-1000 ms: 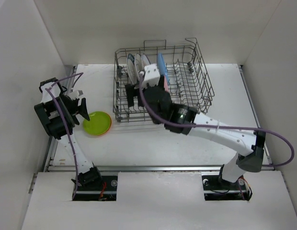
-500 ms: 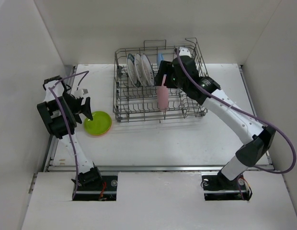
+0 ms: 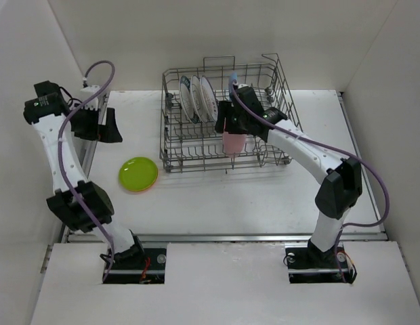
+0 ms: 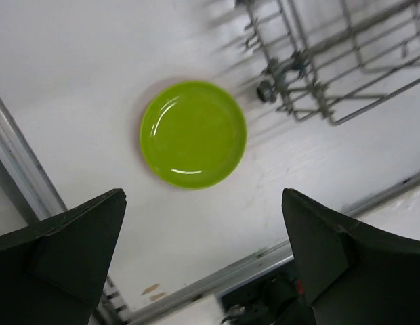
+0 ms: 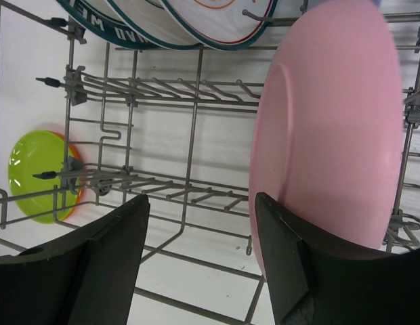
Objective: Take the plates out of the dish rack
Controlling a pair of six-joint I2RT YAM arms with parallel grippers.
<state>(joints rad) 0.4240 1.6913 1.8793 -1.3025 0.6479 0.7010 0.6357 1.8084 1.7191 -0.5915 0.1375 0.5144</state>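
At the upper left of the overhead view, my left gripper (image 3: 110, 128) hangs high over the table (image 3: 264, 196). Its own camera shows the claw spread wide with nothing in it. The lime-green plate (image 4: 193, 134) lies flat on the table below, mid-frame: glossy, round, with a shallow rim. The right wrist view gives a clear orange sliver (image 5: 74, 181) under that plate's edge. It looks like a second plate, almost wholly covered.

Dish rack (image 3: 284, 101): grey wire with upright tines, upper centre overhead. A small corner wheel (image 4: 267, 89) shows from the left wrist. Three white plates (image 3: 196, 98) stand on edge in its left half. The right wrist view cuts them off at the top and shows teal and orange rim patterns.

Right gripper (image 5: 202, 200) is inside the rack, claw partway apart, with bare wire showing through the gap. The pink plate (image 5: 332, 122), smooth and matte, stands on edge at frame right, behind the right-hand finger. I cannot tell whether that finger touches it. Its lower rim is hidden.
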